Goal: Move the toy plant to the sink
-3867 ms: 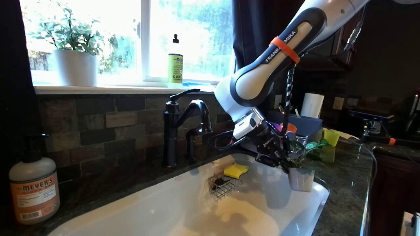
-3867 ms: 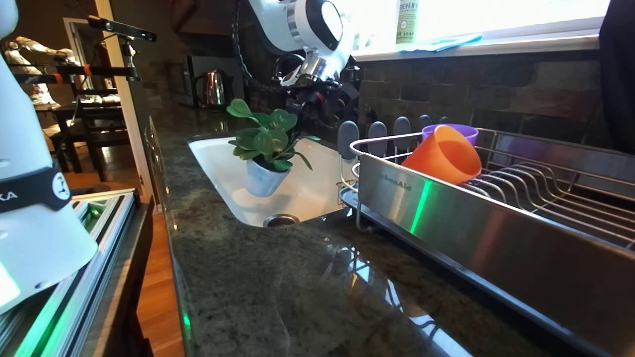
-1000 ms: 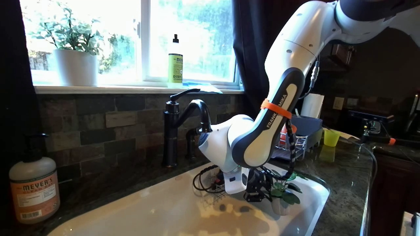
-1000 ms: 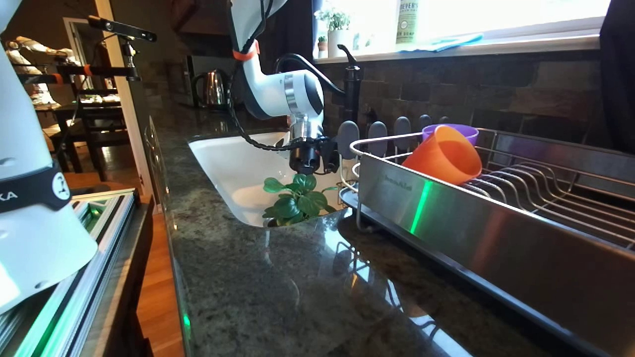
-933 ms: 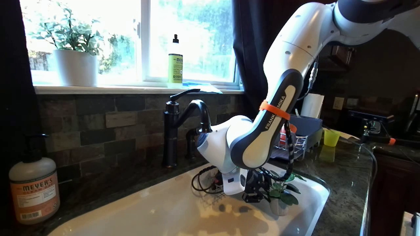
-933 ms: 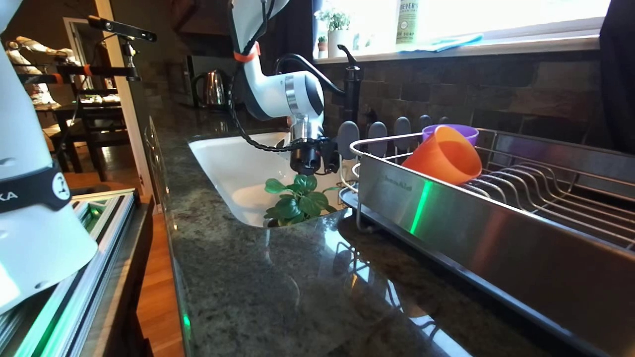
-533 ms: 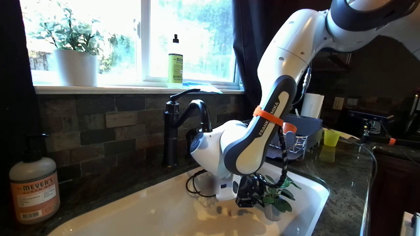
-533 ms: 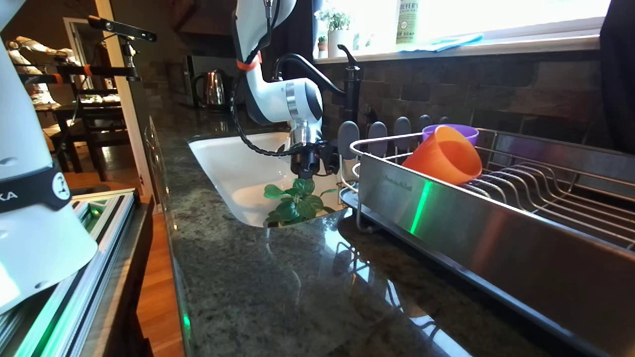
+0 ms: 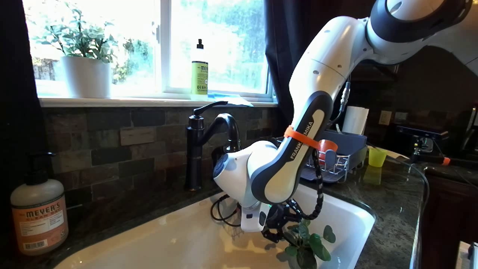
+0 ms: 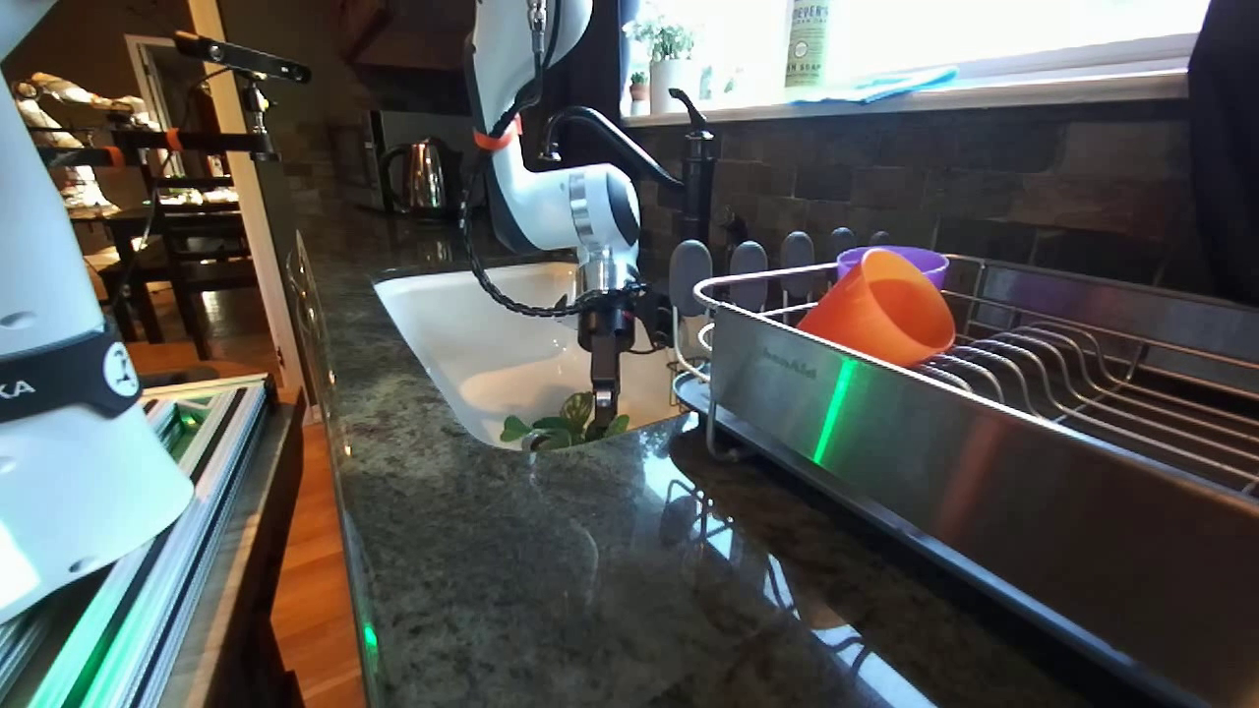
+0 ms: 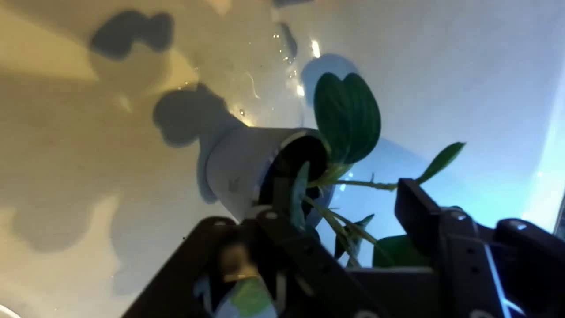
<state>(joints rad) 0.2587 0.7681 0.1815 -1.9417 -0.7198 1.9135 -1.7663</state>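
The toy plant [image 9: 317,246] is down inside the white sink [image 9: 157,243], near its dish-rack end. In the wrist view its small grey-white pot [image 11: 242,163] looks tipped against the basin floor, with green leaves [image 11: 346,119] spreading from the mouth. Over the counter edge in an exterior view only the top leaves [image 10: 561,423] show; the pot is hidden there. My gripper [image 11: 346,192] is just above the plant with its jaws well apart. Thin stems and a few leaves lie loosely between the fingers, and one leaf overlaps the left finger [image 11: 304,247]. Nothing is clamped.
A black faucet [image 9: 194,157] rises behind the sink, close to the arm's wrist. The dish rack [image 10: 787,383] with an orange cup [image 10: 885,310] stands beside the basin. A soap bottle [image 9: 39,216] and a yellow cup [image 9: 377,157] are on the dark counter.
The arm has moved lower and slightly toward the faucet side with the plant. The jaws have opened, and the plant has dropped away from them and tipped in the sink.
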